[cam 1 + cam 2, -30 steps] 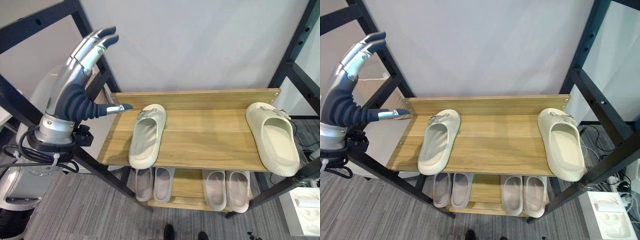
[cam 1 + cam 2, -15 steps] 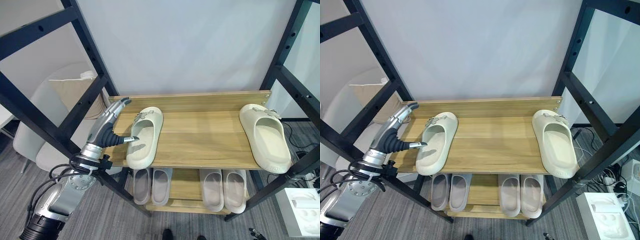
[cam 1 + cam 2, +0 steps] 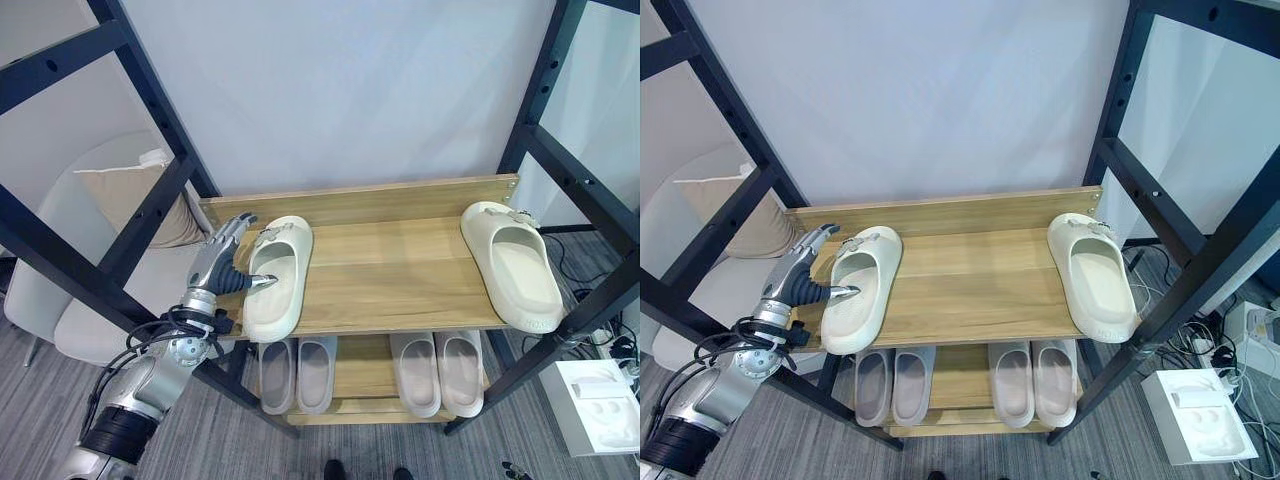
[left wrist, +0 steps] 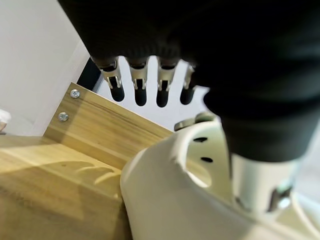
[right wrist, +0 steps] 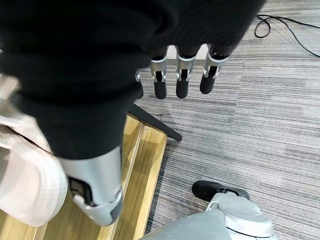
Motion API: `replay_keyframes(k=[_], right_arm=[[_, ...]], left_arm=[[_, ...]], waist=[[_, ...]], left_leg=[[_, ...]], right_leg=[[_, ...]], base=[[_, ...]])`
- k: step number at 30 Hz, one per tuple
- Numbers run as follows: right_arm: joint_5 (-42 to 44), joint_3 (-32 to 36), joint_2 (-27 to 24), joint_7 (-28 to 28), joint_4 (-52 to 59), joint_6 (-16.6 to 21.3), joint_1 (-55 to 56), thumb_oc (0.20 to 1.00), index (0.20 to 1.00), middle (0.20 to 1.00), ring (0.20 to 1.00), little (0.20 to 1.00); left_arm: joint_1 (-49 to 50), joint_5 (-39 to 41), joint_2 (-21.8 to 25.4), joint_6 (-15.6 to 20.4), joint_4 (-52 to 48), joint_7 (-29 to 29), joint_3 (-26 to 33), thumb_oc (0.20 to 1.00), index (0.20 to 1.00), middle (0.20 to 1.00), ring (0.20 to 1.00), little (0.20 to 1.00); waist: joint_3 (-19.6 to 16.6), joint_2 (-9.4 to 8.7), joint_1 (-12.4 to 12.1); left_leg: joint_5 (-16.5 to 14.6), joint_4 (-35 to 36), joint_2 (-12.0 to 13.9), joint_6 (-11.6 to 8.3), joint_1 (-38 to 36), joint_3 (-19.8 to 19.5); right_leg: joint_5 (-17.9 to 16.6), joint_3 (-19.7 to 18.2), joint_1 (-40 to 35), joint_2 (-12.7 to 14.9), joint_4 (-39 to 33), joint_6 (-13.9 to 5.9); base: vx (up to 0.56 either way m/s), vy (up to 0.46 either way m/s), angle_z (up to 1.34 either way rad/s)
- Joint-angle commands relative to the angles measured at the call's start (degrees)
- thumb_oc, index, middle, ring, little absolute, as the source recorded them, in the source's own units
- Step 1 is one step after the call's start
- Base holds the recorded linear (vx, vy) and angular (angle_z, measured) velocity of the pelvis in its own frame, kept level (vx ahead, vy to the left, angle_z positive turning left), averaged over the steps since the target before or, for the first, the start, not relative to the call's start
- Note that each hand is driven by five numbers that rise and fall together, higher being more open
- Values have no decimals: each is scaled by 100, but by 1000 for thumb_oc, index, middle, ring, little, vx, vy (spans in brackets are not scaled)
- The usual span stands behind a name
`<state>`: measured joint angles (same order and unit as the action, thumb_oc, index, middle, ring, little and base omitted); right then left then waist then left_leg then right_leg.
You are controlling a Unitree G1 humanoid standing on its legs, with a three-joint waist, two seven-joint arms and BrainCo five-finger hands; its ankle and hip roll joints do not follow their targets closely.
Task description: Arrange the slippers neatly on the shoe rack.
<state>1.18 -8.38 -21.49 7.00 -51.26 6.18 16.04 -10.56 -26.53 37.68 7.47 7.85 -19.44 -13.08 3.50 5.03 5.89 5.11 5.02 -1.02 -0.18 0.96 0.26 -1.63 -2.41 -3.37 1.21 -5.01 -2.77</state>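
Left hand (image 3: 222, 262) sits open at the left slipper (image 3: 275, 277), fingers straight along its outer side, thumb reaching over it, likely to slide it toward its mate (image 3: 512, 264) across the rack (image 3: 400, 290).

Past the left hand's (image 3: 222, 262) straight fingers (image 3: 236, 222), the rack's wooden back board (image 3: 380, 198) is blocking the way, while bare shelf (image 3: 390, 270) is lying open beyond the thumb-side slipper (image 3: 275, 275) toward the far slipper (image 3: 512, 262).

Head eyes look down on rack (image 3: 400, 290); wrist views close.
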Motion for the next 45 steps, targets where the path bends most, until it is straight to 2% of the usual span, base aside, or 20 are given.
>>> replay_keyframes(k=[1, 12, 22, 30, 31, 32, 33, 40, 43, 45], right_arm=[[98, -41, -79, 104, 264, 138, -91, 1000, 1000, 1000, 1000, 1000], [131, -9, -204, 101, 259, 141, -37, 1000, 1000, 1000, 1000, 1000], [120, -67, -315, 153, 300, 178, -63, 1000, 1000, 1000, 1000, 1000], [99, -130, -293, 204, 333, 178, -89, 1000, 1000, 1000, 1000, 1000], [101, -143, -295, 214, 349, 185, -76, 1000, 1000, 1000, 1000, 1000], [104, -144, -301, 215, 351, 185, -69, 1000, 1000, 1000, 1000, 1000], [104, -143, -298, 215, 351, 185, -69, 1000, 1000, 1000, 1000, 1000], [161, -154, -348, 243, 392, 235, -83, 1000, 1000, 1000, 1000, 1000], [169, -136, -325, 254, 406, 263, -61, 1000, 1000, 1000, 1000, 1000], [178, -123, -278, 248, 449, 285, -37, 1000, 1000, 1000, 1000, 1000]], left_arm=[[-782, -421, -125, -247, 605, -322, 23, 1000, 1000, 1000, 1000, 1000], [-1489, -607, -29, -462, 1583, -355, -566, 1000, 1000, 1000, 1000, 1000], [-2458, -654, -132, -740, 3110, -422, -1314, 1000, 1000, 1000, 1000, 1000], [-2798, -549, -120, -812, 3541, -444, -1522, 1000, 1000, 1000, 1000, 1000], [-2854, -568, -140, -812, 3635, -433, -1600, 507, 507, 507, 507, 507], [-2898, -586, -122, -802, 3653, -423, -1659, 376, 376, 376, 376, 376], [-2903, -585, -123, -801, 3657, -424, -1663, 200, 200, 200, 200, 200], [-3472, -1151, 163, -769, 3673, -194, -2415, 200, 200, 200, 200, 200], [-3551, -1379, 313, -754, 3246, -242, -2424, 200, 200, 200, 200, 200], [-3466, -1410, 402, -754, 2800, -332, -2200, 200, 200, 200, 200, 200]], waist=[[88, -195, 201], [124, -110, 425], [179, 9, 665], [205, 48, 751], [213, 58, 774], [214, 62, 781], [215, 61, 780], [227, 103, 812], [231, 94, 779], [236, 66, 746]], left_leg=[[-315, -2, 415, -407, -232, 158], [-336, -2, 442, -427, -251, 300], [-316, -2, 468, -460, -213, 391], [-300, -2, 476, -465, -165, 421], [-300, -2, 478, -470, -164, 421], [-300, -2, 484, -472, -163, 421], [-300, -2, 484, -473, -163, 421], [-328, -2, 471, -476, -206, 387], [-336, -2, 467, -473, -223, 350], [-334, -2, 462, -468, -221, 310]], right_leg=[[298, 14, 21, 360, 49, -379], [285, -126, 135, 335, 89, -390], [264, -232, 253, 303, 110, -404], [245, -253, 307, 291, 100, -406], [250, -255, 313, 284, 101, -401], [252, -258, 311, 284, 99, -399], [252, -257, 311, 284, 99, -399], [280, -238, 262, 280, 105, -400], [296, -203, 225, 285, 100, -400], [301, -170, 201, 291, 90, -394]], base=[[1, -7, -11], [3, -2, -2], [13, -8, -4], [6, -7, 1], [0, 0, 0], [0, 0, 0], [0, 0, 0], [14, -5, -7], [4, -6, 3], [-6, -6, 3]])
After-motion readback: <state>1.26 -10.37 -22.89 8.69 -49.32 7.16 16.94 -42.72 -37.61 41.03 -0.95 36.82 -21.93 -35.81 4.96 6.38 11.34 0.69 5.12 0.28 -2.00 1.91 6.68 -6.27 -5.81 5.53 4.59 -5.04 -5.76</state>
